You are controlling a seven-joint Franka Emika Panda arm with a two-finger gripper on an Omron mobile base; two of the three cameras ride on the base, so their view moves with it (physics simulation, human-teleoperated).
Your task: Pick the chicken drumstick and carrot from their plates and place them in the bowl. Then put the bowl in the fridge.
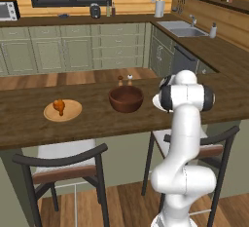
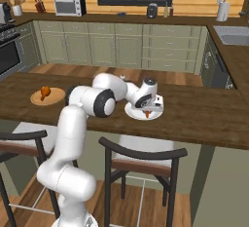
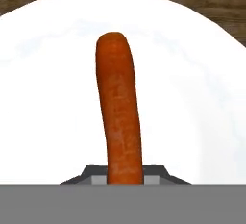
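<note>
In the hand view the bright orange carrot (image 3: 117, 107) lies on a white plate (image 3: 192, 98), its near end between my dark fingertips (image 3: 93, 172). My gripper (image 2: 147, 109) is low over that plate (image 2: 158, 112) on the dark wooden counter and is shut on the carrot (image 2: 147, 115). The dark reddish-brown bowl (image 1: 126, 99) stands to the left of the plate, beyond my elbow. Further left, the chicken drumstick (image 1: 59, 106) rests on a light-tan plate (image 1: 70, 113). The same drumstick (image 2: 44, 92) appears at the counter's left end. The fridge is out of view.
Two small shakers (image 1: 124, 80) stand just behind the bowl. Dark chairs (image 1: 63, 160) are tucked under the counter's near edge on either side of my base. A sink (image 1: 182, 28) sits on the far right counter.
</note>
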